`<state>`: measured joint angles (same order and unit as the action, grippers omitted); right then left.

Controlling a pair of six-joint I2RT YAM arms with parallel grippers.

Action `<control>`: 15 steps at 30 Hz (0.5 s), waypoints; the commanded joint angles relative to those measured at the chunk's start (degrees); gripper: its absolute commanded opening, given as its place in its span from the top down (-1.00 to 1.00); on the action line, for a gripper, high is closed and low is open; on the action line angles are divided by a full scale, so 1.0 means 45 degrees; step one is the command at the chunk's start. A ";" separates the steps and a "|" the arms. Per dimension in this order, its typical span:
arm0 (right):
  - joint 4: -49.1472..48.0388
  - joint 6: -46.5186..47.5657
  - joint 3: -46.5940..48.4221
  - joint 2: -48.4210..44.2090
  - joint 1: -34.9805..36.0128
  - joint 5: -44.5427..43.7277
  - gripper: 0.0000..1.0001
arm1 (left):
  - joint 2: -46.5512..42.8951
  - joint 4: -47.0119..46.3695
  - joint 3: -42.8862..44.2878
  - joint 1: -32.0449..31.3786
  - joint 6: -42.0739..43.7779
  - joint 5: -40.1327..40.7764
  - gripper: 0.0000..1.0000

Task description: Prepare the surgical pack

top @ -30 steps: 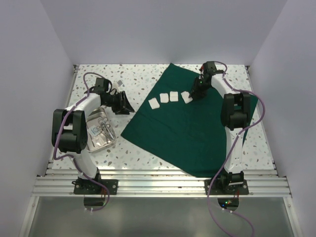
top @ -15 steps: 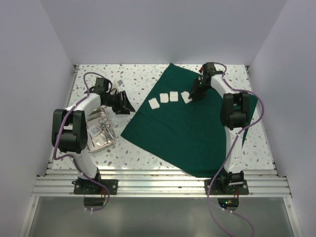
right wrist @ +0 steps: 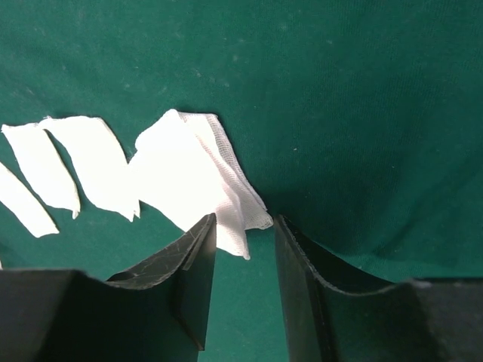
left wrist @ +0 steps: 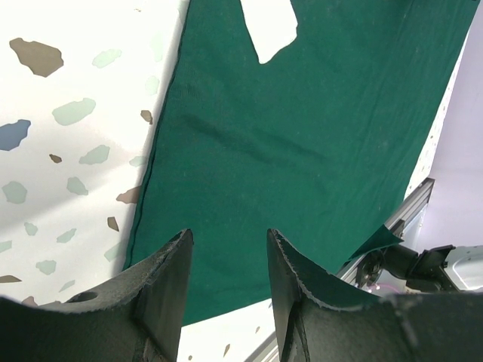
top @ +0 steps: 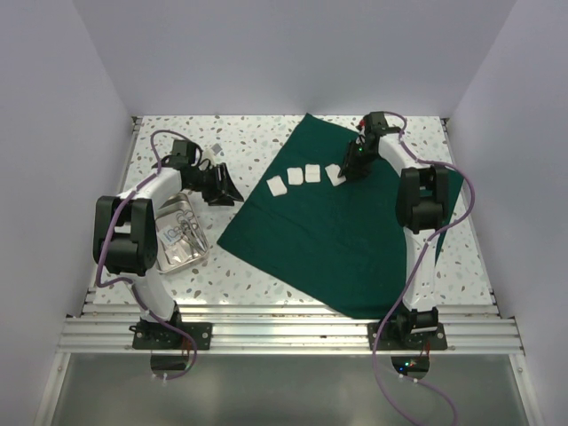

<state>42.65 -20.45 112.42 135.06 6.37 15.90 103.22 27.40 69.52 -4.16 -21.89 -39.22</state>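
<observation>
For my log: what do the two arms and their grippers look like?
Both the left arm and right arm have white rounded links with bulky black joints, and a purple cable loops along each. The left gripper and right gripper are matte black, each with two flat, tapering fingers. No markings show.

Robotics lab test cell: plain white walls [top: 53, 133] enclose a speckled terrazzo tabletop [top: 248, 142]; an aluminium rail [top: 284, 333] carries the arm bases [top: 160, 335].

The gauze square [left wrist: 270, 26] is cut off at 12 o'clock; the instruments [top: 184, 230] in the steel tray [top: 180, 255] are too small to distinguish.
</observation>
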 commanded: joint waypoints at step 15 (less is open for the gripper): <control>0.0307 0.0462 0.0135 -0.0073 0.0205 -0.0506 0.11 | 0.0050 -0.0541 -0.0038 -0.0071 -0.0077 -0.0483 0.04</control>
<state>42.87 -19.79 112.51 134.93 6.66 15.66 103.24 27.24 69.52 -4.21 -21.93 -39.72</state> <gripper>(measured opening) 0.447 0.479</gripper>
